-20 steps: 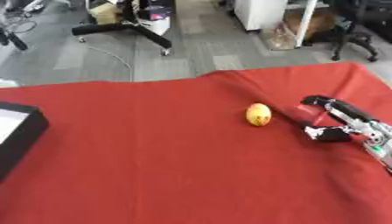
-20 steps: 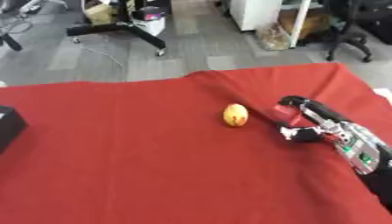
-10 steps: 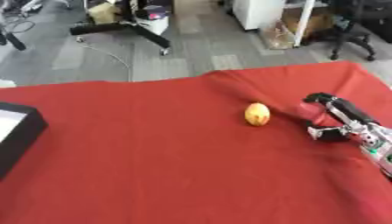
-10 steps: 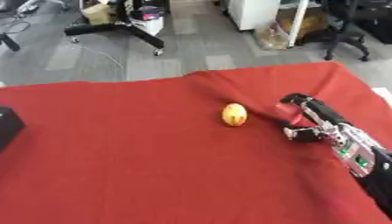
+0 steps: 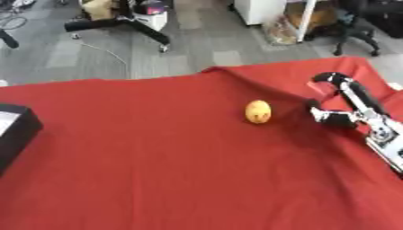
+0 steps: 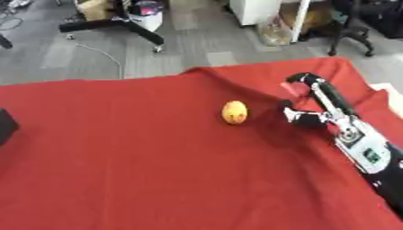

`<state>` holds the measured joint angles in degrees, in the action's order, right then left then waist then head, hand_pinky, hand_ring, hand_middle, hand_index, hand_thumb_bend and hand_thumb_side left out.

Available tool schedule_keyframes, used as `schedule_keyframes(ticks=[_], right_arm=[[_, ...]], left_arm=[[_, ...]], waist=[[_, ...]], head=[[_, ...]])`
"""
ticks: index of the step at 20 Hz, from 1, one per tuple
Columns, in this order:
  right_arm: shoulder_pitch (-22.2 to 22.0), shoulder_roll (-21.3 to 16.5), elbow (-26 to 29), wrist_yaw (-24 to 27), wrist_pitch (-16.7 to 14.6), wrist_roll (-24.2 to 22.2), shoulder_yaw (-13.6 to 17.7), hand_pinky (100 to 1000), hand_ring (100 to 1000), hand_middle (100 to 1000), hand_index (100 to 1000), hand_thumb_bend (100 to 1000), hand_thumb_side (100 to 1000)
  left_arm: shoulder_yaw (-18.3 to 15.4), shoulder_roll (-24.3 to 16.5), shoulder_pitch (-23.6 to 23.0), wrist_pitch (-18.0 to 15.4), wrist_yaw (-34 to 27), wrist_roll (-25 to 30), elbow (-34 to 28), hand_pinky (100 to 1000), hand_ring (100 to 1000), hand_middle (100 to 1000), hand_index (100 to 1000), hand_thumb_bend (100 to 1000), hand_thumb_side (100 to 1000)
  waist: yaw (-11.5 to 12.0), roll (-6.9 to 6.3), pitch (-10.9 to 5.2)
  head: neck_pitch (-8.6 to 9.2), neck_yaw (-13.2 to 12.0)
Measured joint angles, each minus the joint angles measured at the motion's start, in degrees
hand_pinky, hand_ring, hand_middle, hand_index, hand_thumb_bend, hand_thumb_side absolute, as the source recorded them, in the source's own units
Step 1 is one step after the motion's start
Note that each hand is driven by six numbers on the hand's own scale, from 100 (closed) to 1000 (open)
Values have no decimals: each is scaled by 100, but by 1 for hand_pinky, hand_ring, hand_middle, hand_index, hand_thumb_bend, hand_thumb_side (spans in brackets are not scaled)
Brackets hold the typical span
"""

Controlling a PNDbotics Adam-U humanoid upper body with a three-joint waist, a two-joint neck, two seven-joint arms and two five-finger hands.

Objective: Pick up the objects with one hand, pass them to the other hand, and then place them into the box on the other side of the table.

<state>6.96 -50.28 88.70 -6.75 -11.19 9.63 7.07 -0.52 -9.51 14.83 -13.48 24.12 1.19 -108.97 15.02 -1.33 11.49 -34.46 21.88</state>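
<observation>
Fingers (image 6: 303,81) of the right hand (image 6: 319,105) curl at their tips and hold a red object, just right of the yellow fruit (image 5: 257,111). The fruit sits mid-worktop (image 5: 157,170) on red cloth, open room all round. A black box (image 5: 14,134) sits at the left edge; grey office floor beyond.

1. Black box (image 5: 14,134) cut off by the left edge, only a corner showing in the right eye view
2. Right forearm cut by the right edge
3. Darker marks on the yellow object (image 5: 258,111) too blurred to read
</observation>
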Motion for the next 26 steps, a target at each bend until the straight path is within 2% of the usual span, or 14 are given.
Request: schedule_keyframes(ticks=[4,7,11,16,20,23,26], right_arm=[[-42,-13,850,601,145,-180,61,618,670,407,340,100,100],[-38,-13,1514,1019,262,-370,55,619,669,407,341,100,100],[61,-13,2235,1409,391,-665,-75,617,670,408,342,100,100],[479,-3,2470,1956,251,-1248,-383,613,672,409,341,100,104],[909,92,2478,2520,196,-1846,-666,609,676,411,341,100,140],[1192,288,2485,2895,315,-2306,-865,603,681,413,340,100,171],[1379,606,2487,3133,618,-2718,-1040,598,684,413,340,100,204]], left_arm=[[-2,-1,-81,0,92,-7,253,516,512,640,843,433,675],[3,-1,-79,-21,224,15,524,511,509,636,841,408,663],[94,1,31,-84,383,76,909,511,508,635,840,381,642],[404,1,470,-288,546,172,1417,518,514,637,842,375,621],[819,2,1093,-627,635,172,1796,535,523,645,846,368,610],[1161,51,1576,-1001,669,185,2036,556,539,658,849,390,607],[1445,160,2021,-1410,681,108,2162,577,558,670,851,428,605]], waist=[[-113,0,-5],[-170,0,-75],[-199,0,-101],[-197,0,-161],[-165,2,-254],[-160,7,-259],[-144,77,-262]], head=[[-73,-97],[-119,-166],[-135,-213],[-175,-236],[-222,-268],[-235,-343],[-281,-426]])
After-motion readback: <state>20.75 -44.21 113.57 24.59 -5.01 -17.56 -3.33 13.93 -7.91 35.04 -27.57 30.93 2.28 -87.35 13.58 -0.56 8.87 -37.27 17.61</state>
